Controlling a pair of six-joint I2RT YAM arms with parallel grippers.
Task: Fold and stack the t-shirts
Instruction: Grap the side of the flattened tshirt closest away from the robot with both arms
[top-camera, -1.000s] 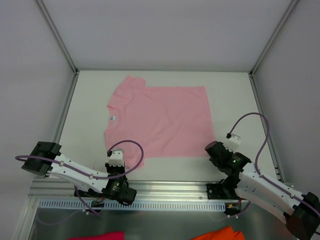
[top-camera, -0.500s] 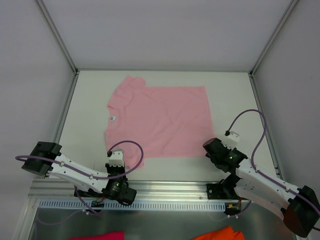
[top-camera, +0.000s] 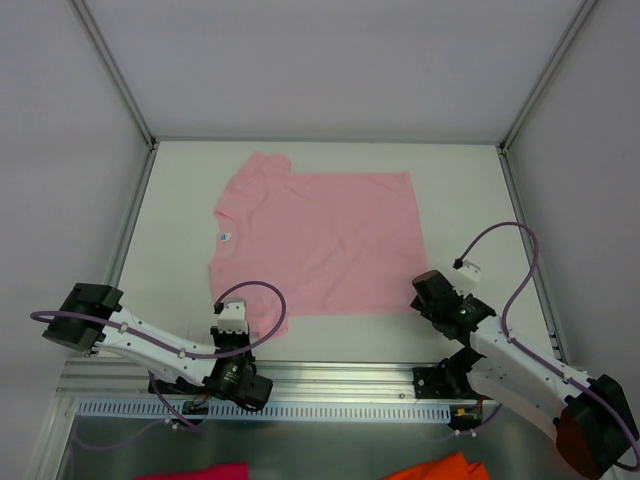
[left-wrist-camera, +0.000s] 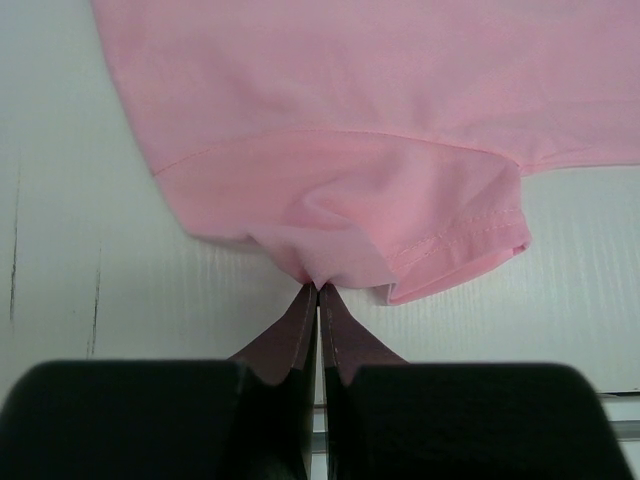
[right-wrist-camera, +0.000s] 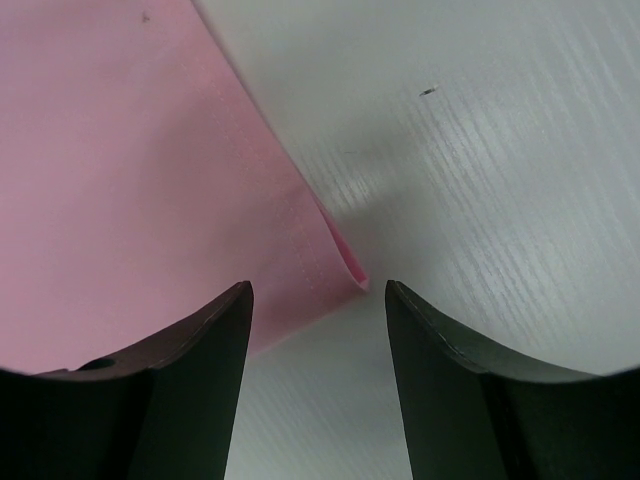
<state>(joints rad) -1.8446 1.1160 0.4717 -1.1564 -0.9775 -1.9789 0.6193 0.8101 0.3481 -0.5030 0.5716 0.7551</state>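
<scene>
The light pink t-shirt (top-camera: 320, 240) lies spread flat on the white table, its small white neck label (top-camera: 225, 237) on the left side. My left gripper (top-camera: 240, 312) is at its near-left sleeve. In the left wrist view that gripper (left-wrist-camera: 318, 288) is shut, with the sleeve (left-wrist-camera: 350, 215) puckered and pinched at its tips. My right gripper (top-camera: 425, 290) stands at the shirt's near-right corner. In the right wrist view it (right-wrist-camera: 318, 290) is open, low over the table, with the hem corner (right-wrist-camera: 345, 265) just ahead between its fingers and nothing gripped.
A metal rail (top-camera: 330, 375) runs along the table's near edge by the arm bases. Below it lie a magenta cloth scrap (top-camera: 205, 470) and an orange cloth scrap (top-camera: 440, 467). Frame posts and white walls close in the left, right and far sides.
The right gripper opened wider and shifted slightly at the shirt's near-right corner. The left arm and the shirt have not moved.
</scene>
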